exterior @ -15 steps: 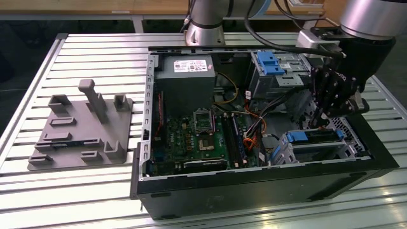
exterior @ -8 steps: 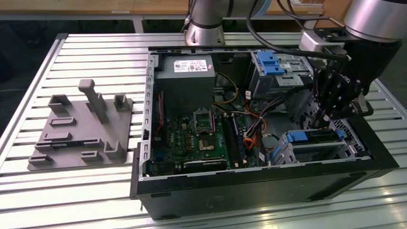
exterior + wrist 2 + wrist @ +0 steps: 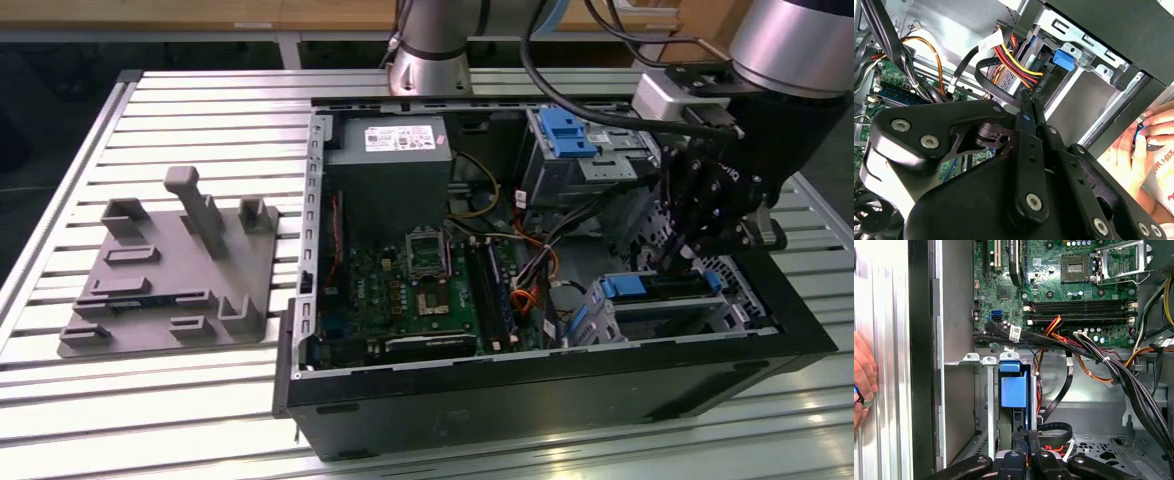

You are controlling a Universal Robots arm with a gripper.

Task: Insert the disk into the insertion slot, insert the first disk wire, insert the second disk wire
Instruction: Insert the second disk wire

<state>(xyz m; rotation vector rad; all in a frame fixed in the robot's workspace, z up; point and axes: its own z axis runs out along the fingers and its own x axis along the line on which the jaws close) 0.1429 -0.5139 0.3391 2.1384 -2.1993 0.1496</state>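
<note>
The disk (image 3: 1013, 390) is sitting in the slot (image 3: 990, 405), just beyond the jaws, which are closed together beside a black cable (image 3: 1056, 429), while the gripper (image 3: 694, 255) is pointing down into the case (image 3: 534, 390) at the exterior view's right.

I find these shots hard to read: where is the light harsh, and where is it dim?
Exterior view: glare whitens the slatted metal table along the lower edge, while the motherboard inside the computer case lies in shade. Second wrist view: the gripper is a dark foreground mass, and a person's hand looks overexposed. First wrist view: the table is blown out white, the motherboard evenly lit.
</note>
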